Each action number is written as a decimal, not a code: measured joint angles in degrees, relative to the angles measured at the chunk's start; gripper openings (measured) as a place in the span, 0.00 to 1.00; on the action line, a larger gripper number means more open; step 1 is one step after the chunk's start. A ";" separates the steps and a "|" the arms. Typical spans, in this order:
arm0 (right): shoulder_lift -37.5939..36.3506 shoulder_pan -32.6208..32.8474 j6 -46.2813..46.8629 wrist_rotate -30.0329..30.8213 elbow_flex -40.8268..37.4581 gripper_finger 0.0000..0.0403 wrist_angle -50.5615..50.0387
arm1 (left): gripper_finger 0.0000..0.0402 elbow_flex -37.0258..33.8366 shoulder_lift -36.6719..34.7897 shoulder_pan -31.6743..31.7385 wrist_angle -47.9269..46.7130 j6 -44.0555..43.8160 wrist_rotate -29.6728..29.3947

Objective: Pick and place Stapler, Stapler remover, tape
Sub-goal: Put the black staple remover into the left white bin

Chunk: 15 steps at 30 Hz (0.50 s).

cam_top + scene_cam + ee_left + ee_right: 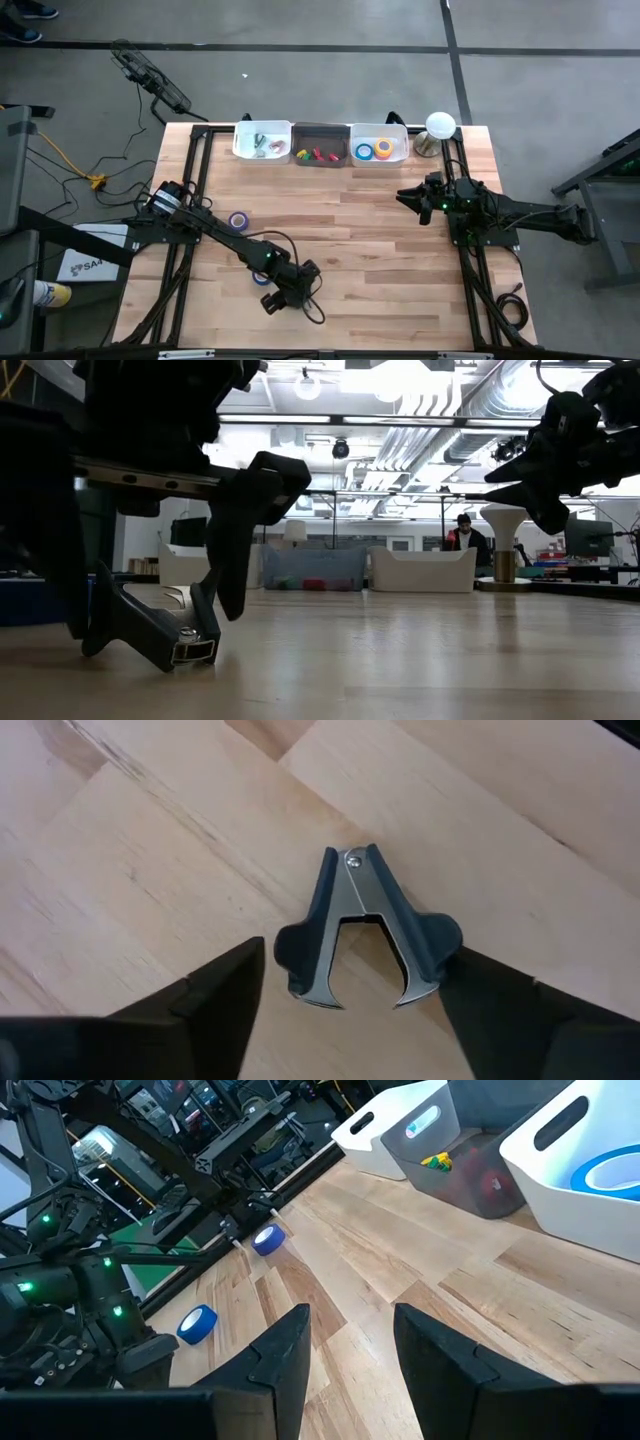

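Note:
The stapler remover (365,925), dark grey with steel claws, lies flat on the wood near the table's near edge (293,290). My left gripper (350,1005) points down over it, open, with one finger on each side of its wings. A purple tape roll (238,220) and a blue one (262,277) lie flat on the table beside the left arm. More tape rolls (375,150) sit in the right white bin. My right gripper (345,1345) is open and hovers above the table's right side (420,195). I cannot make out a stapler. My left gripper comes from above with its fingers either side of the stapler remover, which lies flat on the table. One finger (490,1000) stands right against the remover's wing (448,938); whether it touches, I cannot tell. The other finger (215,995) is apart from it.
Three bins stand in a row at the far edge: a white one (262,142), a dark one (320,146) with small coloured pieces, and a white one (395,135). A white-globed lamp (440,126) stands beside them. Bare wood lies between the two arms.

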 joint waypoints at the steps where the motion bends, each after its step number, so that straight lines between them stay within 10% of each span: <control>1: 0.00 0.00 0.00 0.00 0.00 0.34 0.00 | 0.67 0.00 0.00 0.00 0.00 -0.39 0.00; 15: 0.00 -0.01 0.00 0.00 0.00 0.34 -0.01 | 0.25 0.46 0.00 1.94 0.48 -8.07 -0.20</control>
